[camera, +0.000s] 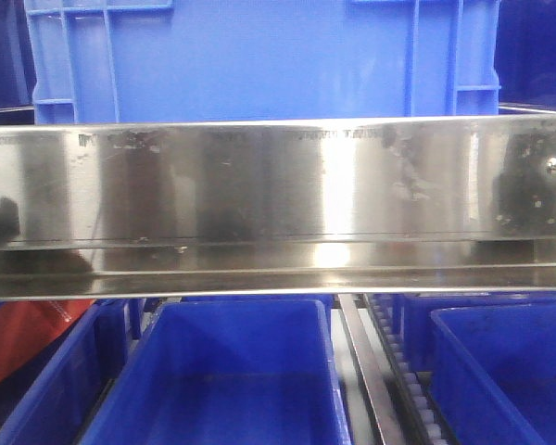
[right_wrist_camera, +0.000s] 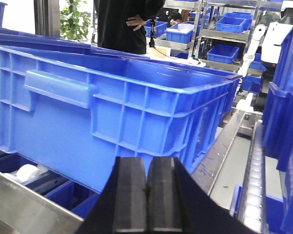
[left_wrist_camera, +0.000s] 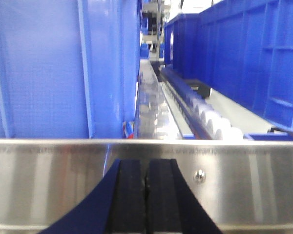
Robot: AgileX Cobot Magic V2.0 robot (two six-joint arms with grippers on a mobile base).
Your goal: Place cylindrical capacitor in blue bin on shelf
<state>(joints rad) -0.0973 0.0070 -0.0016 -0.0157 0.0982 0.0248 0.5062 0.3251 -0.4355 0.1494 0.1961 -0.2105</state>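
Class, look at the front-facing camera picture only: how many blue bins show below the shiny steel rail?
3. Left bin at the left edge, middle bin at centre, right bin at the right edge. All are cropped; more may sit out of frame.

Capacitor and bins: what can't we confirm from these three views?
- Cylindrical capacitor: in no view; both grippers, left and right, look shut on nothing.
- Upper blue bin: front view, interior hidden by its wall; top cropped.
- Lower bins: the front view crops their near ends.
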